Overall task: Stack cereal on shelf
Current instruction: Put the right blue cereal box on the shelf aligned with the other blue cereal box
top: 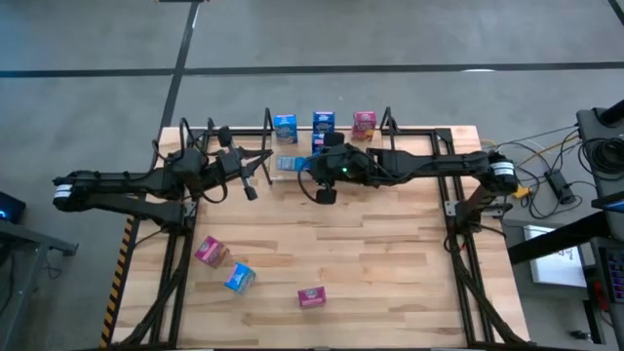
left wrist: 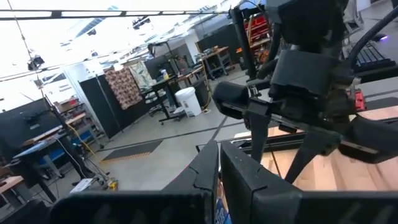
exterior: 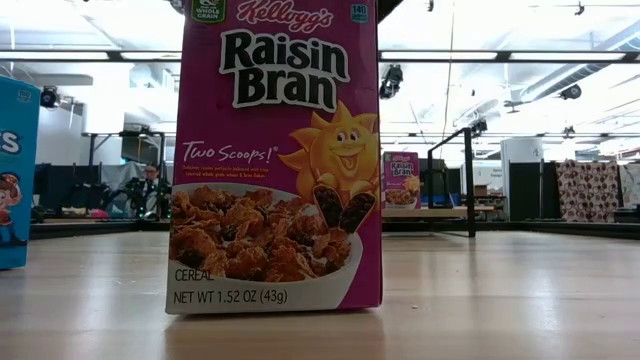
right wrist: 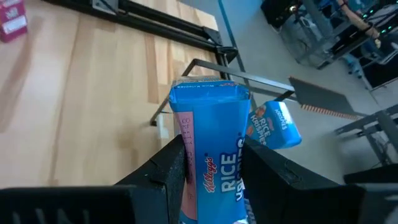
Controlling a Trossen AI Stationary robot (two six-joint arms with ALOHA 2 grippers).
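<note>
My right gripper [right wrist: 212, 177] is shut on a blue Rice Krispies cereal box [right wrist: 210, 134], seen from above [top: 290, 163] over the front part of the shelf [top: 331, 129] at the table's far edge. On the shelf stand three blue boxes [top: 285, 127] [top: 323, 122] and a pink one [top: 364, 122]. A pink box [top: 210, 252], a blue box [top: 240, 278] and another pink box [top: 312, 296] rest on the table near its front. My left gripper [top: 259, 171] hangs shut at the shelf's left end, holding nothing. My right gripper pinches the blue box between its two fingers, one on each of two opposite sides [right wrist: 186, 163], at the end nearer the wrist. The fingers lie along the box, slanting slightly down toward the table's left. The box's free end [right wrist: 208, 90] juts out ahead, clear of the table.
A black tube frame [top: 458, 195] edges the table on both sides. In the low view a pink Raisin Bran box [exterior: 275, 160] stands upright close to the camera, with a blue box [exterior: 15, 170] at the picture's left edge. Bare wood lies in the table's middle.
</note>
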